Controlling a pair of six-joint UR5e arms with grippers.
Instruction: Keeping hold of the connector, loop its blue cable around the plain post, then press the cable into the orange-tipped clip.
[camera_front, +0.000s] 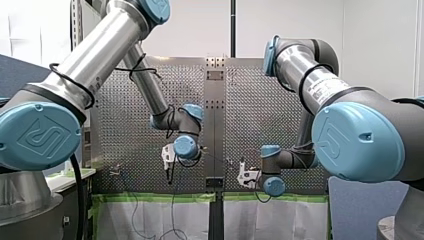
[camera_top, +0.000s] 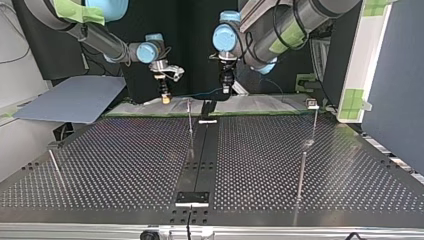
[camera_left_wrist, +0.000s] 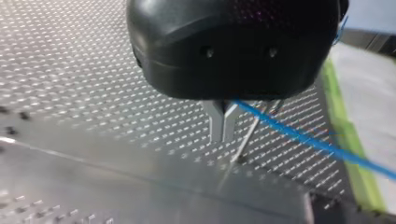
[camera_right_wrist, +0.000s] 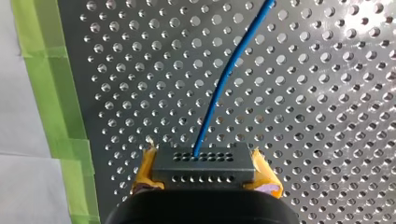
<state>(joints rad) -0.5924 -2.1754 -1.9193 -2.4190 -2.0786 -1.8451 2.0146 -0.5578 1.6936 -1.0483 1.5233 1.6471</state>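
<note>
The perforated table (camera_top: 125, 165) fills the lower top view; both arms work at its far edge, upper centre of that frame. The left arm (camera_front: 100, 55) enters the front view at upper left, folds at an elbow near centre, and turns its wrist downward. The right arm (camera_front: 320, 85) enters at right, its forearm dropping to a wrist at lower centre. In the top view the left gripper (camera_top: 226, 89) and right gripper (camera_top: 165, 97) hang tips-down. Green tape (camera_right_wrist: 51, 93) edges the table. The right gripper's yellow pads (camera_right_wrist: 264, 177) clamp the dark connector (camera_right_wrist: 203, 165). The blue cable (camera_right_wrist: 224, 74) leaves the connector's face and spans to the left gripper. The left gripper's metal fingers (camera_left_wrist: 216, 123) are closed to a slit on the cable, with a thin post (camera_left_wrist: 247, 137) just beside them.
</note>
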